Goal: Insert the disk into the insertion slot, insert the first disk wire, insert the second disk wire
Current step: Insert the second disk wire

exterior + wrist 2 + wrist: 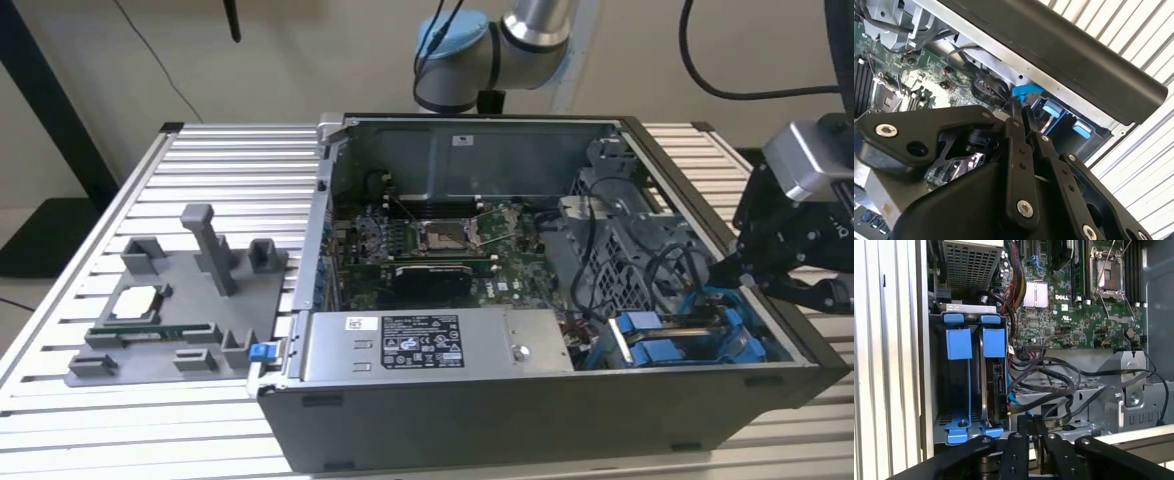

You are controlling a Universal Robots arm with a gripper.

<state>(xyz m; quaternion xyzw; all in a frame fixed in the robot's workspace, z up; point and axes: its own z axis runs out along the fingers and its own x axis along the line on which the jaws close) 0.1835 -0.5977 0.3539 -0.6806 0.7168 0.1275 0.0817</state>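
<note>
The gripper (1018,106) hung at the exterior view's right edge, over the open computer case (534,410). Its fingers (1023,424) were drawn together, tips just beside a blue plug (1028,90); whether they pinched it could not be told. Just past them lay tangled black wires (1054,377). Beyond, toward the exterior view's lower right, the disk (996,380) sat in the drive bay (966,306) beside a second blue carrier (959,342). Farthest lay the circuit board (1074,315).

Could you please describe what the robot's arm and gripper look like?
The arm is a silver tube on a dark grey joint with a light-blue cap. The gripper is black, built of jointed bars with silver screw heads.
</note>
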